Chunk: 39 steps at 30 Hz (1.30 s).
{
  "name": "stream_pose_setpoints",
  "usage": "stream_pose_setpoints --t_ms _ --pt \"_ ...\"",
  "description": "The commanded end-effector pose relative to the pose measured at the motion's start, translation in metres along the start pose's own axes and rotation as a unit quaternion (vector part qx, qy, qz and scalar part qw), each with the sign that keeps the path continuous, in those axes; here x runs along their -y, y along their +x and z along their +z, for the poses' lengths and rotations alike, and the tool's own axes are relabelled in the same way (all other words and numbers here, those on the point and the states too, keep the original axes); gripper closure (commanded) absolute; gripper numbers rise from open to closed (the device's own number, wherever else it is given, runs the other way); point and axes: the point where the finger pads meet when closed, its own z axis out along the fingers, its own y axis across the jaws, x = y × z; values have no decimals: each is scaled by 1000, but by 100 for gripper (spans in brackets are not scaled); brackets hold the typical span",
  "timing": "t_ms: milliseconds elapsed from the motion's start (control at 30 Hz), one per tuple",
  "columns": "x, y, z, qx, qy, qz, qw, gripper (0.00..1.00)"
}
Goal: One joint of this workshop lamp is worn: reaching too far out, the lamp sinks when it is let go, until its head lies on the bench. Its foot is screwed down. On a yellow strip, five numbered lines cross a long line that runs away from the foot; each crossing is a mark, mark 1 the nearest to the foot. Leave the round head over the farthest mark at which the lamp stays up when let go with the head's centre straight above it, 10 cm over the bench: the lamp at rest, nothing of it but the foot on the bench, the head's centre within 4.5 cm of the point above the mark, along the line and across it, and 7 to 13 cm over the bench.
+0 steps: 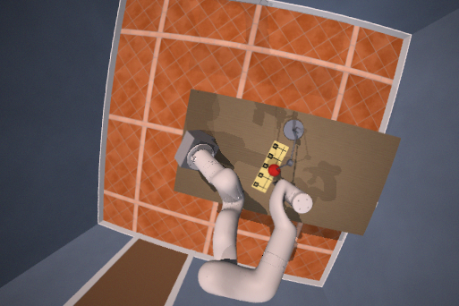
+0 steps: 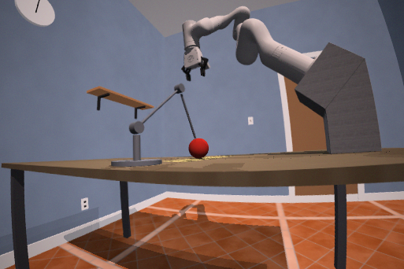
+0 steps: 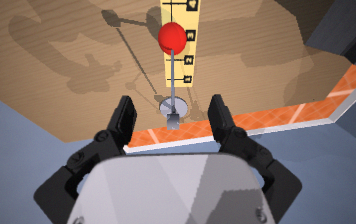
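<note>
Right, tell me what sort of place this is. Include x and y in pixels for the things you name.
Probably a plain room set up as a small workshop or robot test area: a robot arm [image 1: 226, 183] [image 2: 286, 59] mounted at a wooden bench [image 1: 343, 179] [image 2: 302, 173], a jointed lamp with a red head [image 1: 274, 170] [image 2: 198, 148] [image 3: 172, 38], and a wall shelf [image 2: 120, 97].

Red head [image 1: 274, 170] [image 2: 198, 148] [image 3: 172, 38]; yellow strip [image 1: 259, 183] [image 2: 172, 160] [image 3: 175, 73], black-lined; orange tiled floor [image 1: 199, 67] [image 2: 239, 240] [image 3: 260, 120]

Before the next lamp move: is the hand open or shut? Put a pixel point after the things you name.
Open: its two black fingers stand wide apart, nothing between them, above the grey lamp's elbow joint [image 2: 179, 88].
</note>
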Motion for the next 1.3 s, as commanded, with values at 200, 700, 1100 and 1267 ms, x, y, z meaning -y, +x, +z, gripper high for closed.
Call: stream_pose_setpoints --t_ms 200,700,1100,1267 --pt "1 21 2 0 0 1 1000 0" --pt "1 24 2 86 0 1 996 0" --pt "2 22 2 160 5 2 987 0" --pt "3 23 1 191 9 3 982 0"
